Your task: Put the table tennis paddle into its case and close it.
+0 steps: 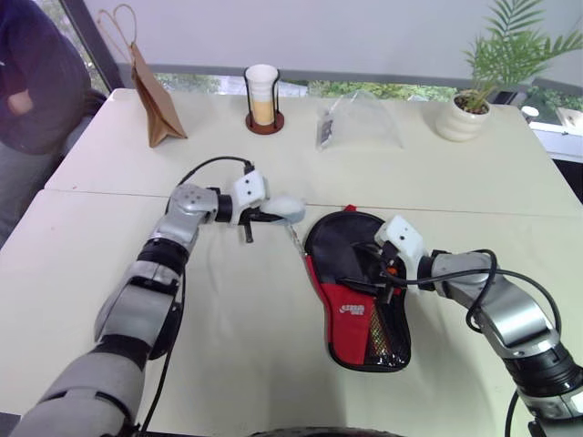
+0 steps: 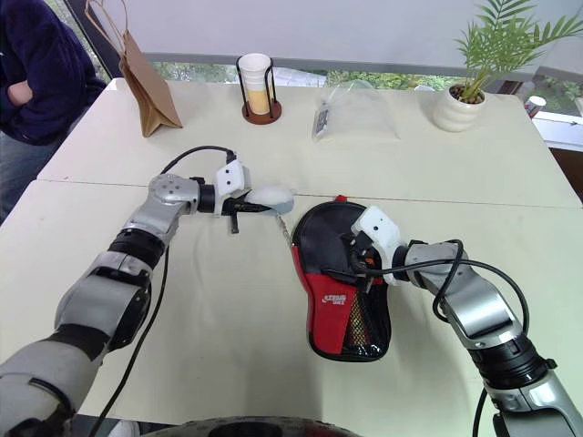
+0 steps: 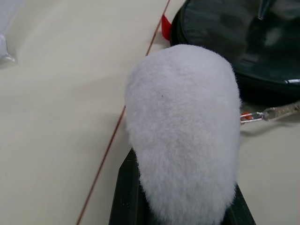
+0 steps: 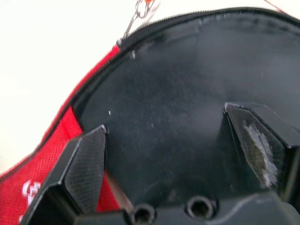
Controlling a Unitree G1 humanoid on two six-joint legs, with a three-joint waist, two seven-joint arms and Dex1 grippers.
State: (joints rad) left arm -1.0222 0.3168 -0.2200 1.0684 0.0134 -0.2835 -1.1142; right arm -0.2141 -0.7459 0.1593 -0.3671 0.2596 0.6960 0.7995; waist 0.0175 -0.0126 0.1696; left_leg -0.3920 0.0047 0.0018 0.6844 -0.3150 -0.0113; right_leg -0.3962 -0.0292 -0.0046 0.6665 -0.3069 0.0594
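The left gripper point(image 1: 269, 216) has its jaws drawn together. A white fluffy charm is held between them. From it a metal chain runs to the zip at the case's rounded edge. I judge the jaws hold the charm to run the zip round.

Past the chain lies the case point(image 1: 339, 238), flat on the table. Its black round end is nearer the left jaws, and its red logo panel and mesh pocket lie further off. The table tennis paddle is not visible as a separate thing. By the full, rounded shape of the pouch it is probably already inside, though I cannot confirm that.

The right gripper point(image 4: 164, 154) has its jaws spread wide over the black fabric, one finger towards the red panel. Probably it is placed to steady the case so the pouch does not slide when the zip is dragged. Whether the fingertips press on the cloth I cannot tell.
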